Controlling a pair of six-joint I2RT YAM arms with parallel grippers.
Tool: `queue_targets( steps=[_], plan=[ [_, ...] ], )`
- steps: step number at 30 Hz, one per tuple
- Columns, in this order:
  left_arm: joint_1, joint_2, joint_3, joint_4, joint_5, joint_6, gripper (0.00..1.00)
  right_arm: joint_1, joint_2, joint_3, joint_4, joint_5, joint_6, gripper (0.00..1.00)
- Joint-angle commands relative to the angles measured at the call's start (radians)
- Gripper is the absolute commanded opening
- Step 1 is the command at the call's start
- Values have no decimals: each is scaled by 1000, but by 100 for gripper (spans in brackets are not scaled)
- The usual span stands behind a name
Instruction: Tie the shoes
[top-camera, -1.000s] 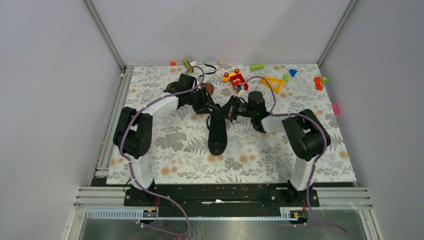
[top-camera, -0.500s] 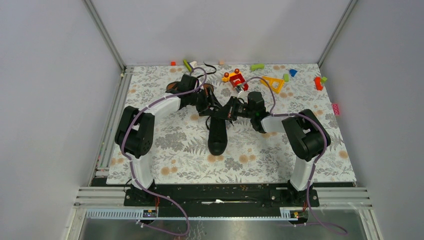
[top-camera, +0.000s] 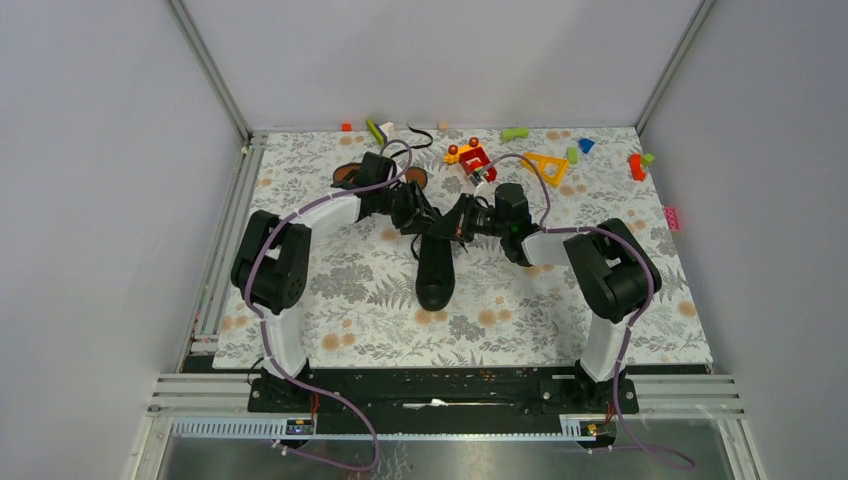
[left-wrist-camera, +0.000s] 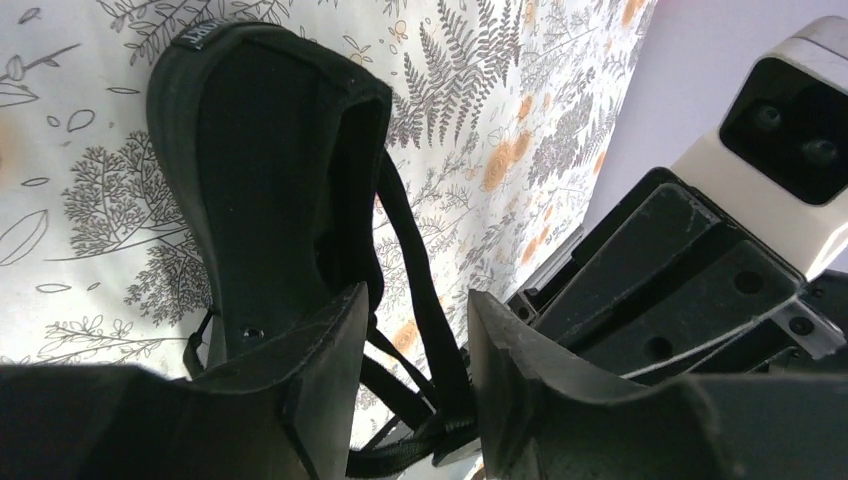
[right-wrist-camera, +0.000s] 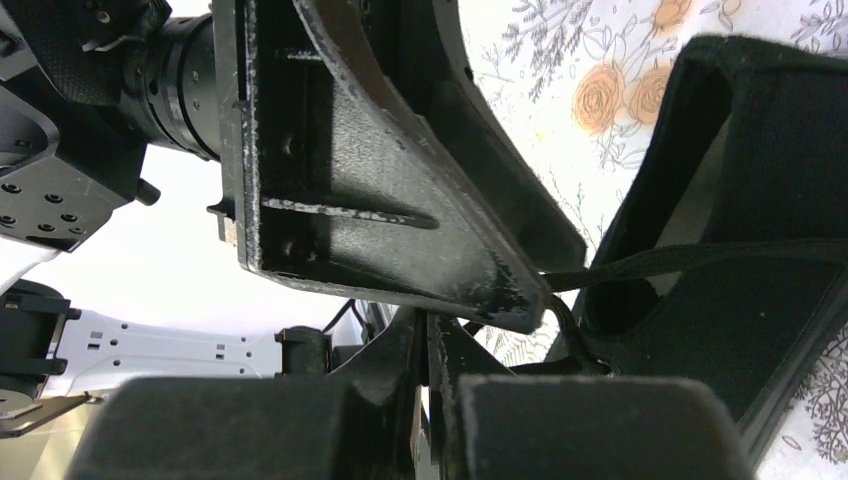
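One black shoe lies mid-table, toe toward the near edge. The second shoe, with an orange-brown sole, lies behind my left arm and is mostly hidden. Both grippers meet at the centre shoe's heel end. My left gripper is open, and in the left wrist view a black lace runs between its jaws from the shoe opening. My right gripper is shut, apparently pinching a lace end; a taut lace runs from the shoe toward it.
Small colourful toy blocks are scattered along the far edge: a yellow-red toy, a yellow triangle, a green block and a red block. A pink block sits at the right edge. Metal frame posts stand at the back corners.
My left gripper has moved right, closer to the right gripper over the centre shoe's heel end. More of the orange-brown sole now shows behind it. The right arm has barely moved.
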Motion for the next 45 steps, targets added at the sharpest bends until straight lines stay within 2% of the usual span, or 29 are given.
queue_targets(
  steps=[1, 5, 7, 10, 13, 15, 21, 29, 32, 40, 45],
  plan=[
    [-26, 30, 37, -5, 63, 7, 42, 13, -54, 26, 18, 1, -26, 0],
    [-35, 41, 51, -34, 70, 22, 45, 14, -52, 28, 15, 3, -27, 0],
    [-35, 43, 59, -47, 71, 28, 42, 14, -52, 29, 15, 3, -26, 0],
    [-32, 35, 62, -47, 54, 27, 30, 13, -52, 27, 14, 3, -28, 0],
    [-20, 35, 68, -37, 57, 21, 9, 13, -55, 26, 14, 4, -28, 0],
    [-3, 21, 61, -25, 49, 19, 3, 13, -57, 23, 14, 8, -29, 0],
    [48, -62, -2, 33, 15, 22, 0, 6, -53, 12, 28, 24, -10, 0],
    [51, -135, -87, 171, -27, 21, 0, -12, -43, -5, 61, 41, 29, 0],
    [51, -165, -119, 197, -61, 21, 0, -19, -47, -15, 60, 55, 35, 5],
    [37, -197, -182, 256, -88, 8, 0, -24, -38, -16, 73, 57, 50, 6],
    [36, -195, -211, 296, -102, -22, 0, -26, -33, -19, 85, 55, 62, 11]
  ],
)
